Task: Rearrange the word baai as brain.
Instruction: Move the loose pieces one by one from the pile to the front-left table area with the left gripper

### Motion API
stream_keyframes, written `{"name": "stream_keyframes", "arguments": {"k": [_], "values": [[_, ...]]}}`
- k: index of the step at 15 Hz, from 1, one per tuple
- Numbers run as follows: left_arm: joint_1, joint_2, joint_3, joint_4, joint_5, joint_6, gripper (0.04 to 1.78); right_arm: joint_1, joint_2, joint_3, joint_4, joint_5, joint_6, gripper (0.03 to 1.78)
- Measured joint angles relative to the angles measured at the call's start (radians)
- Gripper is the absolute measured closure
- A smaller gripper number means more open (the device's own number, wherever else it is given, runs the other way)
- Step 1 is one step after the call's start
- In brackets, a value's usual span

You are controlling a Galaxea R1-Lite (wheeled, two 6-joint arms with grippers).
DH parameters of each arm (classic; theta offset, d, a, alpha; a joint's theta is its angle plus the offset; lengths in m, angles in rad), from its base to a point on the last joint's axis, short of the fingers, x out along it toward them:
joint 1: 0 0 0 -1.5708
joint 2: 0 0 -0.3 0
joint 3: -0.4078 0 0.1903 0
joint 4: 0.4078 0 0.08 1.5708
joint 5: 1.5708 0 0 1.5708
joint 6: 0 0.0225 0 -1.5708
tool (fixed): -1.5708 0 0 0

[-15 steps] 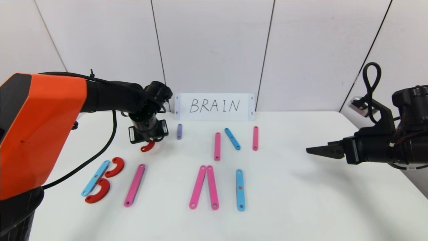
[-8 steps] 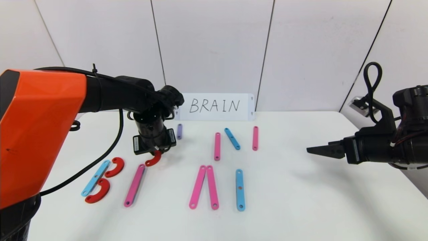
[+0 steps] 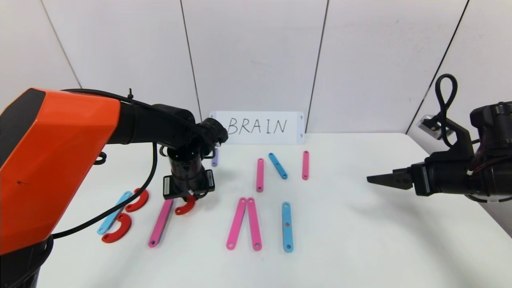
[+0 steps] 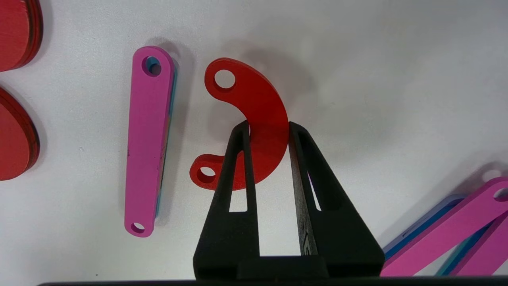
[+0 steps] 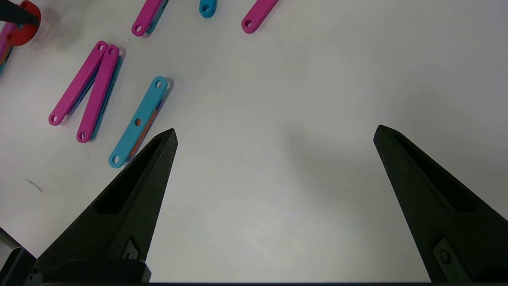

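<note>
My left gripper point(image 3: 188, 199) is shut on a red C-shaped arc point(image 3: 185, 207) and holds it low over the table, just right of the far end of a long pink strip point(image 3: 161, 222). In the left wrist view the fingers point(image 4: 238, 159) pinch the arc point(image 4: 258, 107) across its middle, with the pink strip point(image 4: 149, 139) beside it. Left of that, a blue strip point(image 3: 114, 212) and two red arcs point(image 3: 138, 200) form a B. Two pink strips point(image 3: 244, 223) form a peak, with a blue strip point(image 3: 287, 226) to their right. My right gripper point(image 3: 370, 180) is open and empty, above the table's right side.
A white card reading BRAIN point(image 3: 258, 127) stands at the back. In front of it lie a short purple strip point(image 3: 215, 159), a pink strip point(image 3: 260, 175), a slanted blue strip point(image 3: 278, 165) and another pink strip point(image 3: 305, 165). The right wrist view shows bare table point(image 5: 278, 178) between the open fingers, with strips and a red arc at its upper left.
My left gripper has carried the red arc from near the purple strip toward the front, down beside the pink strip's far end. The right arm has not moved.
</note>
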Motion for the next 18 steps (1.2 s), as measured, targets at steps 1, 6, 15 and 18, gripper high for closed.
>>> {"name": "stream_keyframes", "arguments": {"k": [1,6,15,18], "values": [[0.0,0.0,0.003,-0.002,0.0,0.003,1.52,0.0,0.0,0.0,0.0,0.0,0.0,0.08],[0.006,0.005,0.007,-0.005,0.005,0.014,1.52,0.001,0.002,0.0,0.0,0.0,0.0,0.08],[0.017,0.01,0.001,-0.027,0.003,0.033,0.47,0.001,0.003,0.0,0.0,0.0,-0.002,0.08],[0.011,0.001,-0.01,-0.029,0.003,0.043,0.16,0.001,0.005,0.0,0.0,0.0,-0.001,0.08]]}}
